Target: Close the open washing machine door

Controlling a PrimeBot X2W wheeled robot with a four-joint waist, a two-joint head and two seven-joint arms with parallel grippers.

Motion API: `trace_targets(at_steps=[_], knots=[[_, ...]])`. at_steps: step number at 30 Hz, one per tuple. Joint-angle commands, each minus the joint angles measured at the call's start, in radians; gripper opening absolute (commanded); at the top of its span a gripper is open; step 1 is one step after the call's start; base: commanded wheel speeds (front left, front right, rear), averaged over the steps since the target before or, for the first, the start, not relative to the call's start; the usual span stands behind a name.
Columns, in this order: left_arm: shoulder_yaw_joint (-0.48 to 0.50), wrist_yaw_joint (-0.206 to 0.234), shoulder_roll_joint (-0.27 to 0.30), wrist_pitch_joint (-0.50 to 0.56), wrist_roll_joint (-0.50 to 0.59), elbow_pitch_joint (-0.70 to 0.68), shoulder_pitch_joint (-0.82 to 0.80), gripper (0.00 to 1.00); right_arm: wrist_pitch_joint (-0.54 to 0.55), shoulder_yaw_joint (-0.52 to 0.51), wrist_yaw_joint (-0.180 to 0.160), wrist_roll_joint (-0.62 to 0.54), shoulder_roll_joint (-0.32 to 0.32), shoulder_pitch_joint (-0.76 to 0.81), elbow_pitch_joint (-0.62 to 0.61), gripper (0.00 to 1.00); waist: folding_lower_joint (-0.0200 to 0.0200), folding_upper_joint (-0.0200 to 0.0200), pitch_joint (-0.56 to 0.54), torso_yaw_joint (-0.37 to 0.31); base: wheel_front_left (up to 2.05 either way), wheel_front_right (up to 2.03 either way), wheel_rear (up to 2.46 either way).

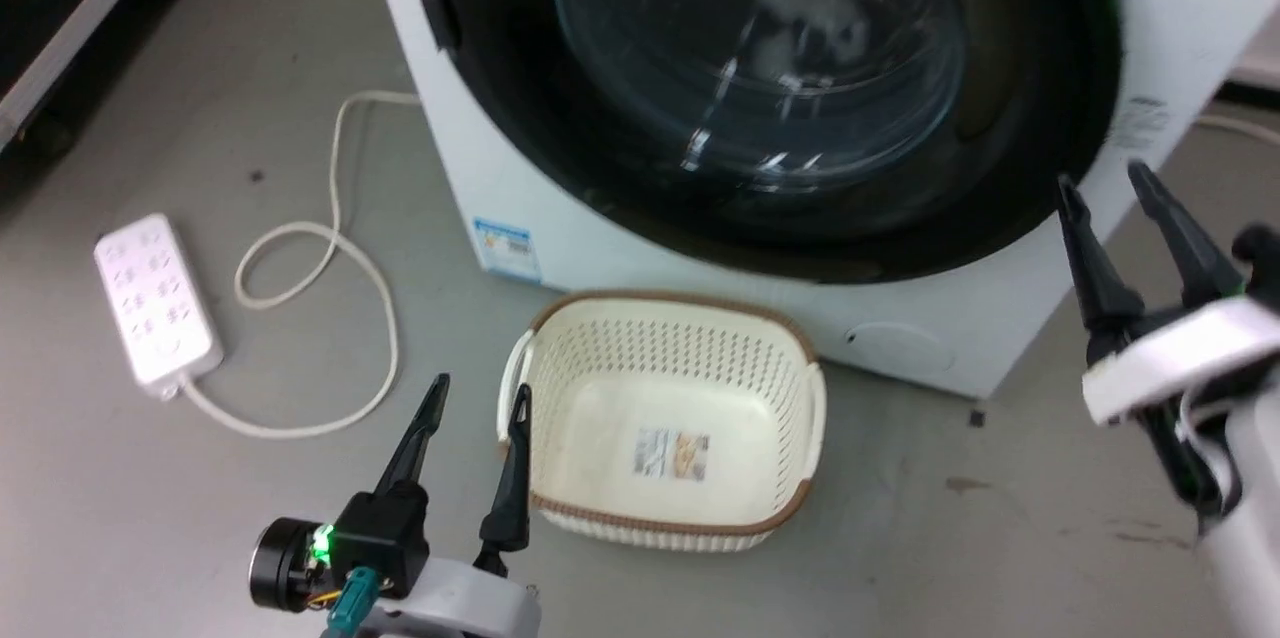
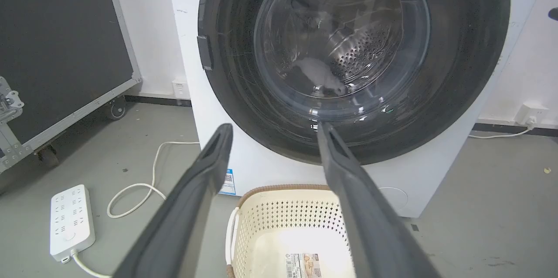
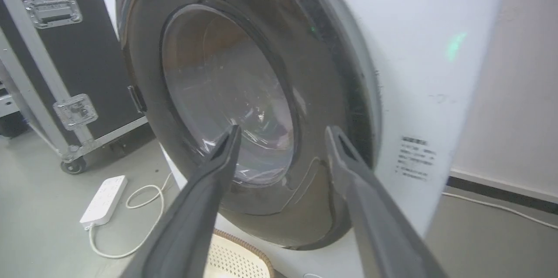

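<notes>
The white washing machine (image 1: 600,248) stands ahead with its round door (image 1: 560,148) lying flat against its front. I see no gap at the black ring. Through the glass window (image 2: 340,38) the perforated drum and a pale cloth show. My left gripper (image 1: 480,388) hovers low over the floor, open and empty, left of the basket. My right gripper (image 1: 1100,176) is open and empty, close to the door's lower right rim. In the left wrist view the left gripper (image 2: 273,126) points at the door's lower edge (image 2: 231,82). In the right wrist view the right gripper (image 3: 283,128) faces the door (image 3: 322,108) from the side.
A cream laundry basket (image 1: 560,358) sits empty on the floor right before the machine. A white power strip (image 1: 155,298) and its looped cord (image 1: 340,248) lie to the left. A black wheeled case (image 2: 56,51) stands at far left. A cable (image 3: 501,208) runs along the right wall.
</notes>
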Motion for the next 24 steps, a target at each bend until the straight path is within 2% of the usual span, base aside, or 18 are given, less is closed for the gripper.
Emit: trace_targets(at_steps=[1,3,8,16,24], knots=[[0.006,-0.006,0.004,-0.005,0.001,0.005,0.014,1.00,-0.006,-0.017,0.001,-0.022,0.010,0.043,-0.021,1.00,0.0002,0.0000,-0.051,-0.037,0.00,0.00,0.00],[0.014,-0.015,0.008,-0.005,-0.001,0.010,0.028,1.00,-0.009,-0.084,0.001,-0.077,0.039,0.120,-0.078,1.00,0.0002,0.0000,-0.079,-0.048,0.00,0.00,0.00],[0.029,-0.030,0.014,-0.005,0.004,0.009,0.055,1.00,-0.009,-0.205,0.001,-0.170,0.164,0.311,-0.235,1.00,0.0002,0.0000,-0.116,-0.075,0.00,0.00,0.00],[0.034,-0.053,0.013,-0.005,0.012,0.017,0.054,1.00,0.004,-0.281,0.001,-0.307,0.306,0.576,-0.397,1.00,0.0002,0.0000,-0.134,-0.104,0.00,0.00,0.00],[0.040,-0.062,0.009,-0.005,0.011,0.038,0.050,1.00,-0.002,-0.245,0.001,-0.260,0.316,0.632,-0.401,1.00,0.0002,0.0000,-0.139,-0.120,0.00,0.00,0.00]])
